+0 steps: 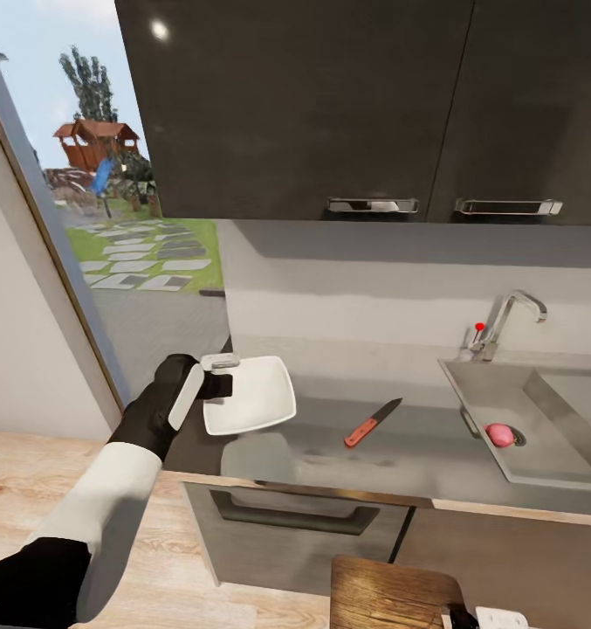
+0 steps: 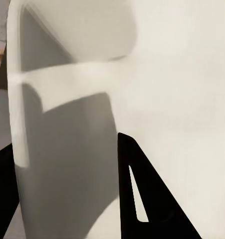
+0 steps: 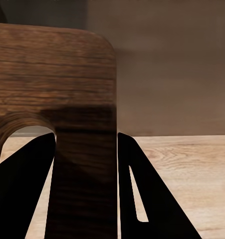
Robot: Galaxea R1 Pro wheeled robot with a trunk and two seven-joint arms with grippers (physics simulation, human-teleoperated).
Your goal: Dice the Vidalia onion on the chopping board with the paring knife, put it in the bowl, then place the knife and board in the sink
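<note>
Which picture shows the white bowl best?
The head view: the whole bowl shows, squarish and white, with the left hand gripping its rim over the countertop. The left wrist view is so close that just its white wall shows. The right wrist view shows the chopping board.

The bowl (image 1: 258, 395) I held looked glossy white, smooth like glazed ceramic. The worktop (image 1: 400, 459) was a polished grey slab that mirrored the bowl faintly. The sink (image 1: 513, 411) showed brushed steel, its tap (image 1: 507, 319) bright chrome. The chopping board (image 3: 52, 74) was brown wood with clear grain. The paring knife (image 1: 373, 423) had a matt red handle and dark blade. The wall cabinets (image 1: 330, 96) were dark and semi-gloss with chrome handles; the floor (image 1: 33, 472) was pale wood.
</note>
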